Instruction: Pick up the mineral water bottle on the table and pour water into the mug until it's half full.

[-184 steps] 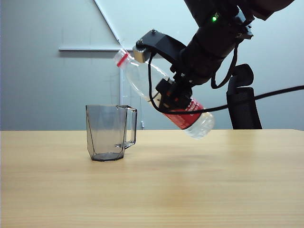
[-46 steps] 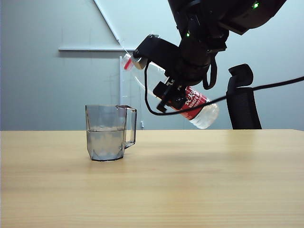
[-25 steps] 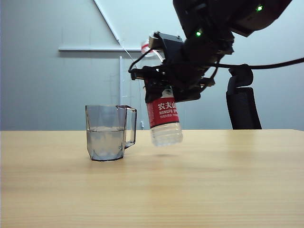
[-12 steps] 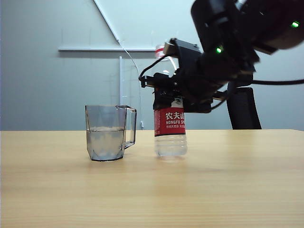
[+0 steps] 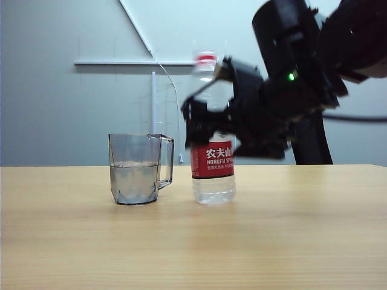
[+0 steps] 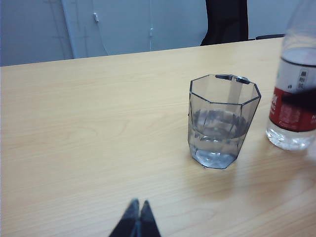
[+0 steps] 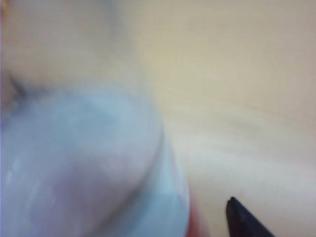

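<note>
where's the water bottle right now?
In the exterior view the mineral water bottle stands upright on the table, just right of the mug and apart from it, with the right claw at its upper body.

Lighting was even and soft; I saw only faint shadows under the mug (image 5: 139, 169) and mineral water bottle (image 5: 211, 158) on the table (image 5: 193, 241). Exterior view: right gripper (image 5: 208, 130) smeared by motion blur. Right wrist view was badly defocused, bottle a pale haze. Left wrist view was sharp, left gripper (image 6: 138, 222) dark.
</note>
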You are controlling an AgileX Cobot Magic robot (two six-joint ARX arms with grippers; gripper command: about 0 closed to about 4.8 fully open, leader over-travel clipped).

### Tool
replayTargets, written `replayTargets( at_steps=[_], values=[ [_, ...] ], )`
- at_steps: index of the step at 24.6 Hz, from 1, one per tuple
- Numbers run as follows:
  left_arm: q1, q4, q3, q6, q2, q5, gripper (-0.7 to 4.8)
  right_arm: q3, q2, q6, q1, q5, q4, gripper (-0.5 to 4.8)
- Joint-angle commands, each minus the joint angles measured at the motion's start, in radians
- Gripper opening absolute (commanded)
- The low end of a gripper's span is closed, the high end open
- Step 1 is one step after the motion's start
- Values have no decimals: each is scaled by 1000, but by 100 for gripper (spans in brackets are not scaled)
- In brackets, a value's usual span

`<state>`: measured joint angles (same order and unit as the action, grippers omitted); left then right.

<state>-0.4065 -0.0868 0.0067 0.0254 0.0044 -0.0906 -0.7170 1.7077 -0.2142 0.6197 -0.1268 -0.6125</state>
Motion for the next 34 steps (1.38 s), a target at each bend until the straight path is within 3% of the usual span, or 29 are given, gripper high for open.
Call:
replayTargets(
  at_steps=[1, 34],
  values=[
    [0, 13, 2, -3, 2, 1, -2, -4, -5, -1, 3, 2, -3, 479],
    [0, 13, 2, -3, 2, 1, -2, -2, -153, 5, 37, -36, 182, 479]
  ],
)
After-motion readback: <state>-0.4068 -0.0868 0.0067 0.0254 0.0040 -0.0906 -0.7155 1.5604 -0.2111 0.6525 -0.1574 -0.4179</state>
